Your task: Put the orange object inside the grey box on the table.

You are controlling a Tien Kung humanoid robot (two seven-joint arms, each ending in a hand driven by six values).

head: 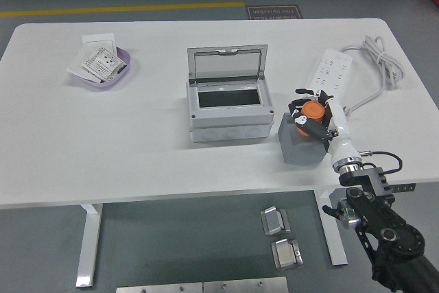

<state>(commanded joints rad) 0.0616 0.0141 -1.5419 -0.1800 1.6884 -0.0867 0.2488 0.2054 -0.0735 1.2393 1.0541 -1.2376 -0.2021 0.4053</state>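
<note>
In the head view, the right hand (310,116) had its fingers closed around the orange object (313,110), above a small grey block (300,143) to the right of the open-lidded grey box (228,106). This looked like the pick-up step; next it needed lifting and carrying left over the opening.

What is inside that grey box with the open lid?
Nothing visible: the grey box shows only a dark, bare interior beneath its raised clear lid. Its near wall hides the front of the floor. The orange object is outside, in the right hand.
</note>
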